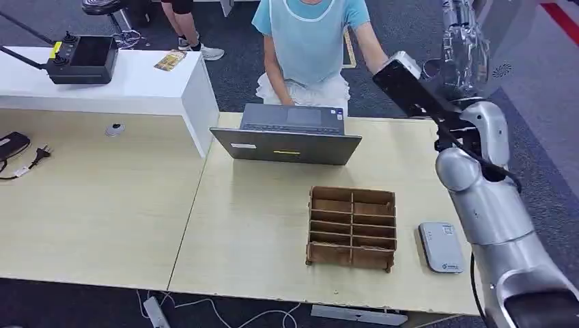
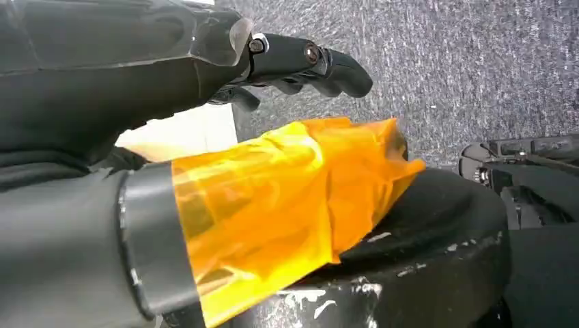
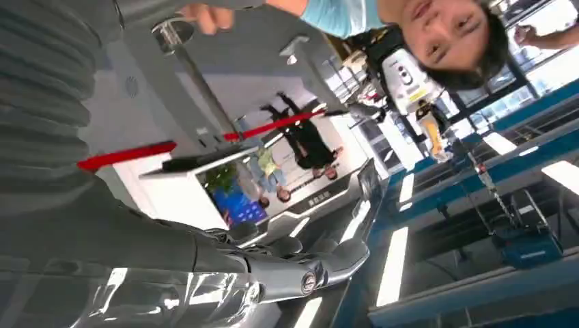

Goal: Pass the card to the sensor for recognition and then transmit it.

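My right arm is raised at the table's right side, with my right hand [image 1: 463,42] up beside the seated person's forearm [image 1: 372,44]. In the right wrist view the fingers [image 3: 300,263] stretch out straight with nothing between them, and the person's hand [image 3: 205,14] is close by the thumb side. I can make out a small yellowish card on the white side table. The sensor [image 1: 442,247], a flat grey-white box, lies on the table's right part, below the raised arm. My left hand [image 2: 300,61] hangs low over grey carpet, its fingers loosely bent and its thumb [image 2: 287,205] wrapped in orange film, holding nothing.
A brown wooden compartment rack [image 1: 352,227] stands left of the sensor. An open grey laptop [image 1: 290,135] sits at the table's far edge before the person [image 1: 311,41]. A white side table [image 1: 136,82] carries a black controller [image 1: 82,60]. A cable and plug [image 1: 34,157] lie far left.
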`<action>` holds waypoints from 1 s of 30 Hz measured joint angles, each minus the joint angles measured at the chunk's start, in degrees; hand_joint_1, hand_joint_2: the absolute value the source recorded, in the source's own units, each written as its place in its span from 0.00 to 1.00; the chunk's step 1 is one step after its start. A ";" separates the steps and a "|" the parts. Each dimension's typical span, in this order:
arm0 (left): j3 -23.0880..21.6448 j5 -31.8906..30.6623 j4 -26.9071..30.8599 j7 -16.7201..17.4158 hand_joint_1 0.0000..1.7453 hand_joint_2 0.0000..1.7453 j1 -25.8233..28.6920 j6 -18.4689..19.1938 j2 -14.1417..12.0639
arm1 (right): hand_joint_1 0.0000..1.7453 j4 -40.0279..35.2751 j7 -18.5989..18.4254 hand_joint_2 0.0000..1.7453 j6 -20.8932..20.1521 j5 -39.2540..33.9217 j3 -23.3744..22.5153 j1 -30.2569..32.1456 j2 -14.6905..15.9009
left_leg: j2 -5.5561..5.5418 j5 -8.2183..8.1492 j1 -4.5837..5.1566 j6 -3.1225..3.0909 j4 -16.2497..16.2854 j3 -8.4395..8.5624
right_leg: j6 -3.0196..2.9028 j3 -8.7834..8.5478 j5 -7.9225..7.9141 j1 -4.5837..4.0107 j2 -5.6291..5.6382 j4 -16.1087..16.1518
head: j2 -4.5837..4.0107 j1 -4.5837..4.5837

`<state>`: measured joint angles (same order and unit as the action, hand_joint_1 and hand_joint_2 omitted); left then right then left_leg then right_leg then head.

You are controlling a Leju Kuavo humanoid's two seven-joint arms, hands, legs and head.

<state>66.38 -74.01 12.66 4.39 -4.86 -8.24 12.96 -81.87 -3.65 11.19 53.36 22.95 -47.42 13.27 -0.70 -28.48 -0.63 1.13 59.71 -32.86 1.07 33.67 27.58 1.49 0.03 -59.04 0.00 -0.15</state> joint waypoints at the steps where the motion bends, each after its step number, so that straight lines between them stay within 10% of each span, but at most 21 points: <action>1: -0.26 -0.13 0.00 0.00 0.00 0.00 0.00 0.04 -0.09 | 0.00 1.44 -0.46 1.00 -0.18 1.20 0.24 -1.18 -0.26 | 0.01 0.00 0.00 0.00 0.00 0.00 | 0.00 0.01 0.00 0.00 0.02 0.00 | 0.00 -0.02; 30: -4.06 -2.25 0.00 0.57 0.00 0.00 -0.25 0.66 -0.68 | 0.00 34.20 -6.91 1.00 0.31 17.37 3.56 -18.66 -3.87 | -0.01 0.03 0.00 0.01 0.01 0.02 | 0.00 0.04 0.00 0.00 0.01 0.00 | 0.00 0.00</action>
<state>62.31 -76.26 12.66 4.96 -5.10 -7.58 12.28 -47.67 -10.56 11.50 70.73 26.51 -66.08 9.40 -0.71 -28.45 -0.63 1.14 59.72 -32.83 1.07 33.71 27.57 1.48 0.04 -59.05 0.00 -0.15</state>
